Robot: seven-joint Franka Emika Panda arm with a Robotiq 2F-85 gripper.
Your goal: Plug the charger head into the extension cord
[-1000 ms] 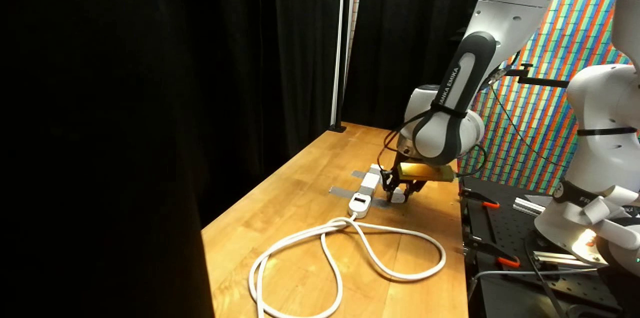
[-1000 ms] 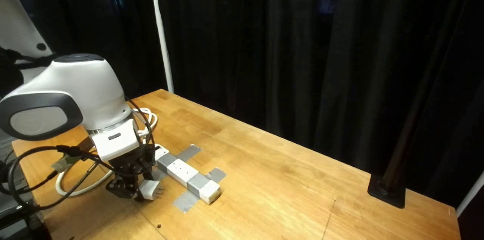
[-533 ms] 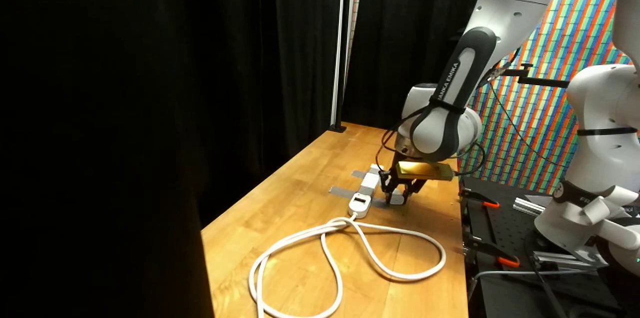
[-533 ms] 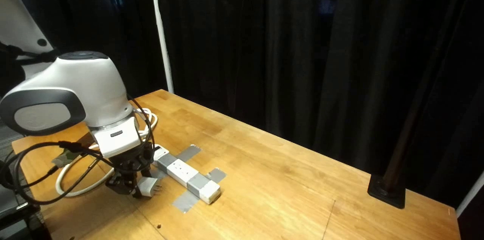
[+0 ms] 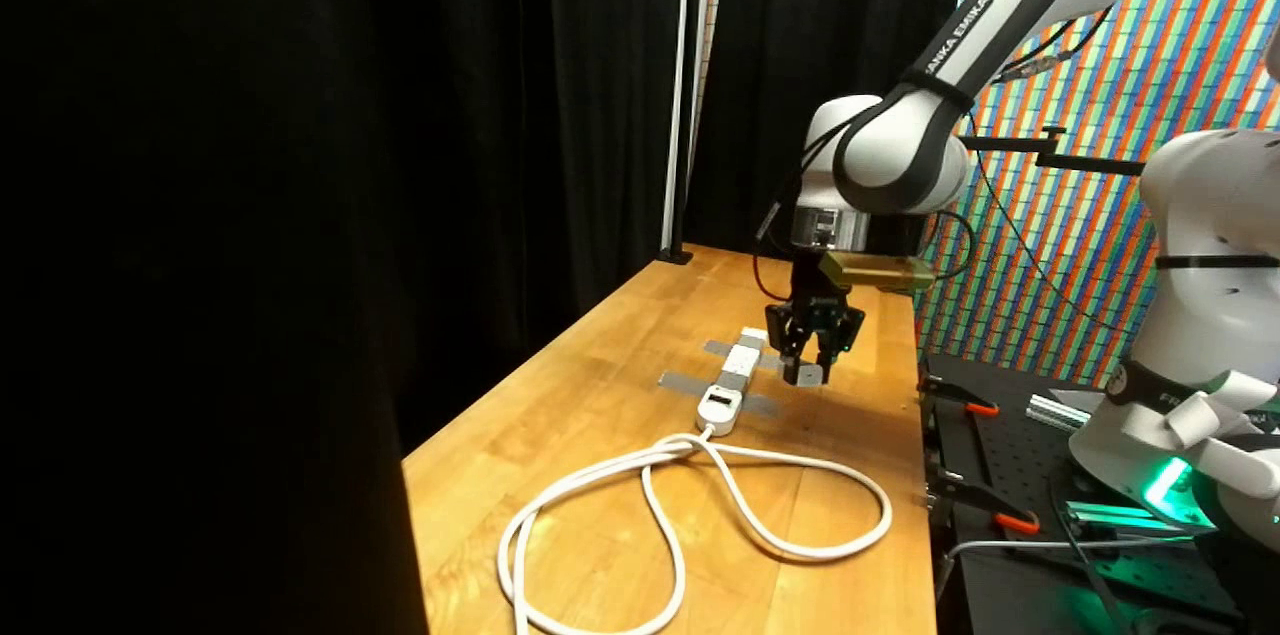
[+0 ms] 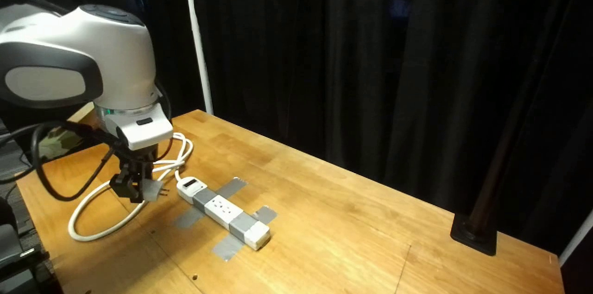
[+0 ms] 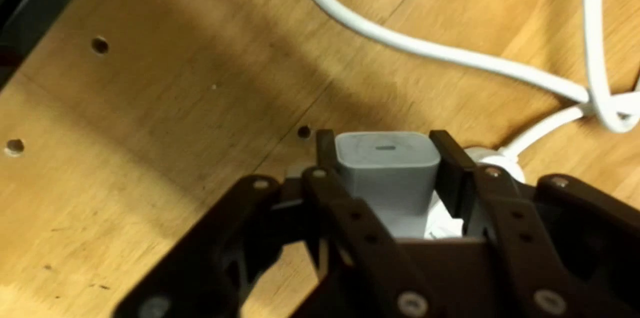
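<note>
My end effector [image 7: 384, 150] had the charger head [image 6: 152, 190] pinched snug, fingers [image 7: 452, 173] against its two sides, and it hung above the desk [image 6: 352, 257], near but apart from the extension cord [image 7: 400, 41]; exact height I couldn't tell. Key thing was where the cord's socket block [image 6: 224, 210] lay: lower down & off to one side, long axis running diag. across the desk, grey tape strips [image 6: 231, 187] over it. In an exterior view it sat to the right of & below the head, the end w/ the dark window [image 6: 190, 183] nearest and the outlets [image 6: 221, 205] further along; in the wrist view only bits of it showed, between & beyond my fingers. Outlets faced up, whereas the prongs [image 6: 164, 191] stuck out approx. level, pointing rightward in an exterior view, not down. So, my read: head secured, plug-in not yet begun. Next move prob. called for a sideways shift over the block, a wrist turn to get prongs facing down, then a careful line-up w/ one outlet before any push. Risk, IMO: head twisting in the pinch if the prongs landed off-centre on plastic, or my fingers bumping block or tape first.
</note>
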